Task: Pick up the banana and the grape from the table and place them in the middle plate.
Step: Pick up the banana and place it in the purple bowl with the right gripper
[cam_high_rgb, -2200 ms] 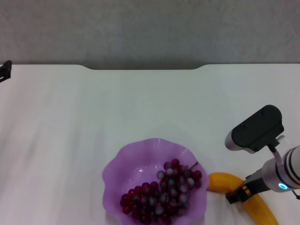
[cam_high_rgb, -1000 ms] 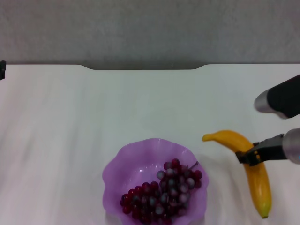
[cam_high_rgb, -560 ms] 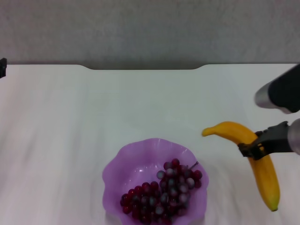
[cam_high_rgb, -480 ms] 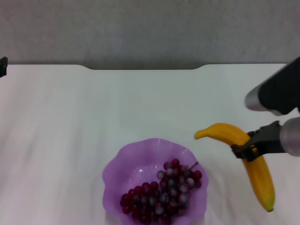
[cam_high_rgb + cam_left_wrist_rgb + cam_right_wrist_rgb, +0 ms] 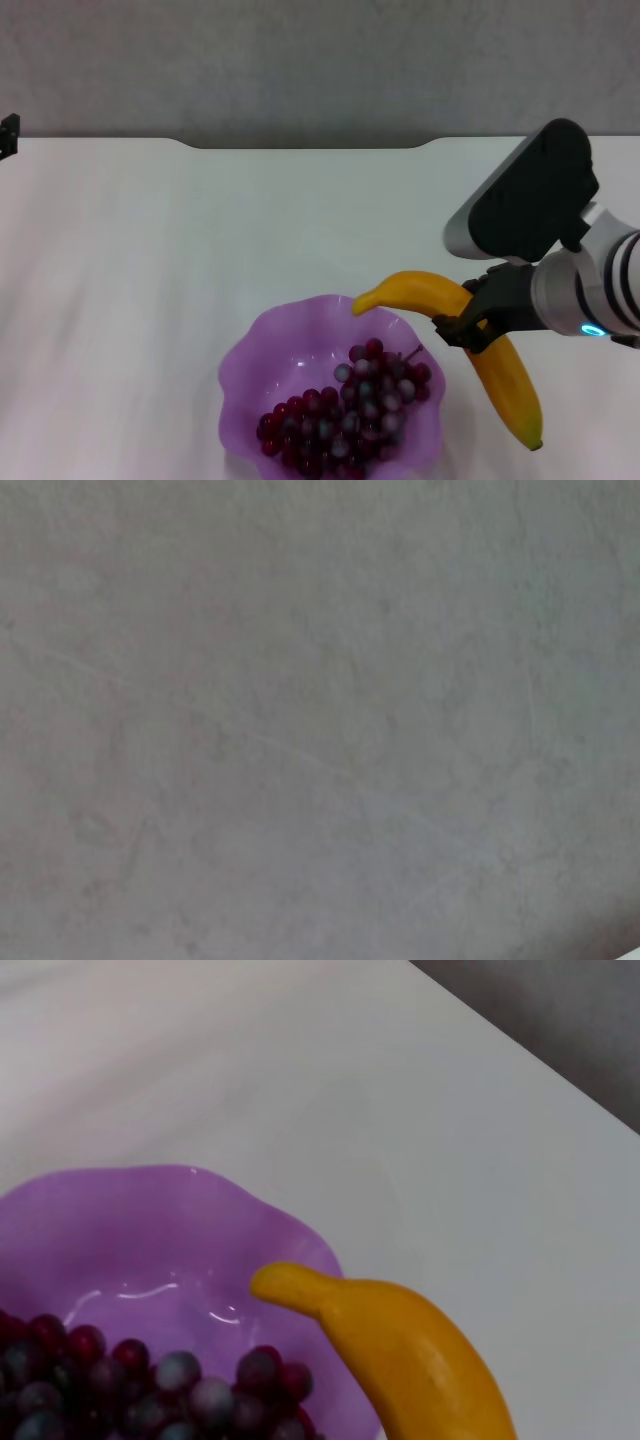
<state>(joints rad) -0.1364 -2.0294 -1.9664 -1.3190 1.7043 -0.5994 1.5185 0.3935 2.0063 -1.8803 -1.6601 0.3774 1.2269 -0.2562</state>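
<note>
The middle plate [image 5: 262, 368] and the grape [image 5: 345, 415] are cut off by the lower edge of the head view. The banana [image 5: 470, 345] is partly covered where the right end effector [image 5: 472, 328] is clamped on it. The left end effector [image 5: 9, 135] is cropped at the side edge, so its state cannot be judged.

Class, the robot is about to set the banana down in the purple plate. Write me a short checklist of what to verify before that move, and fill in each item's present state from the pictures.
1. Right hand grips the banana around its middle: ok.
2. Banana lifted off the table: ok, its stem end hangs over the plate rim.
3. Whole banana over the middle plate: not ok; only the stem end is, the dark-tipped end is outside, on the robot's right.
4. Grape already in the plate: ok.
5. Free room in the plate: ok, the far-left part is bare.
6. Left hand out of the way: cannot tell; only a dark bit shows at the table's far left edge.
</note>
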